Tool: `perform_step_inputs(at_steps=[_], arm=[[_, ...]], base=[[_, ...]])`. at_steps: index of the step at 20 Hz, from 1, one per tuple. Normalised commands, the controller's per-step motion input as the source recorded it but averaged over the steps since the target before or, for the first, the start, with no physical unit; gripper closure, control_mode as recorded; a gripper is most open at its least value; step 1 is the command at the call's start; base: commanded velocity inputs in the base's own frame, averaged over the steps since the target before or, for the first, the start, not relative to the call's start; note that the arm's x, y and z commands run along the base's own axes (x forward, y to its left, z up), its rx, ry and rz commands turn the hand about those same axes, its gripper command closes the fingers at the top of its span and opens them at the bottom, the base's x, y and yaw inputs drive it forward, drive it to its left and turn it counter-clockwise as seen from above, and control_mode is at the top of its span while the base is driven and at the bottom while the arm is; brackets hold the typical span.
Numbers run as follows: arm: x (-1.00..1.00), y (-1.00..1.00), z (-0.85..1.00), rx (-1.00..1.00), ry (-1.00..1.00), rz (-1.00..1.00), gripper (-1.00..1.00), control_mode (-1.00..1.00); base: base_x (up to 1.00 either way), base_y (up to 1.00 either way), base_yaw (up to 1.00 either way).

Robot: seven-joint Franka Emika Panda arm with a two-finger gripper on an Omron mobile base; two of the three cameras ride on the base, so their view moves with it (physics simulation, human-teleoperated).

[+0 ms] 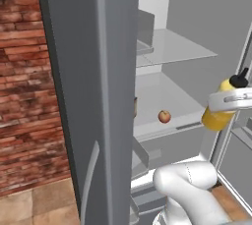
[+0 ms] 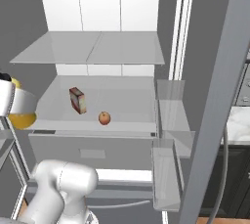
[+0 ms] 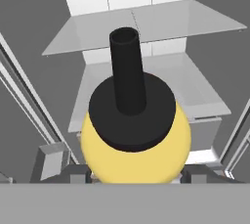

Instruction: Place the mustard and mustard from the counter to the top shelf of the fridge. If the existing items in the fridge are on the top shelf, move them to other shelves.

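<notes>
The fingers (image 1: 224, 102) are clenched around the mustard (image 1: 220, 113), the wider yellow bottle with a black cap, held tilted in the air in front of the open fridge (image 2: 122, 3), off to the side of the shelves. In the hand view the bottle's black cap (image 3: 129, 105) points toward the fridge interior. Close by on the left base view, the grey fridge door (image 1: 93, 96) stands open and blocks much of that side. Further in, the wide white shelf (image 2: 127, 98) over the grey drawer (image 2: 93, 149) carries the apple (image 2: 104, 118) near its front edge and the small box (image 2: 77, 100) upright just behind it, apart from each other. Above, the top shelf (image 2: 93, 47), a pale grey two-panel plate, lies bare with open room over it.
</notes>
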Motion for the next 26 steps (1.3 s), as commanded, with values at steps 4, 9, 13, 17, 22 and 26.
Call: perform_step_inputs(at_steps=[4, 9, 13, 17, 22, 26], arm=[[0.03, 0.00, 0.69, 0.00, -0.01, 0.00, 1.00, -1.00], [0.23, 0.09, 0.68, 0.00, -0.04, 0.00, 1.00, -1.00], [0.71, 0.33, 0.26, 0.00, 0.00, 0.00, 1.00, -1.00], [0.92, 0.34, -0.01, 0.00, 0.00, 0.00, 1.00, -1.00], [0.93, 0.20, -0.14, 0.00, -0.02, 0.00, 1.00, -1.00], [0.99, 0.20, -0.24, 0.00, -0.06, 0.00, 1.00, -1.00]], base=[[0.00, 0.00, 0.00], [0.00, 0.00, 0.00], [0.00, 0.00, 0.00], [0.00, 0.00, 0.00], [0.00, 0.00, 0.00], [0.00, 0.00, 0.00]])
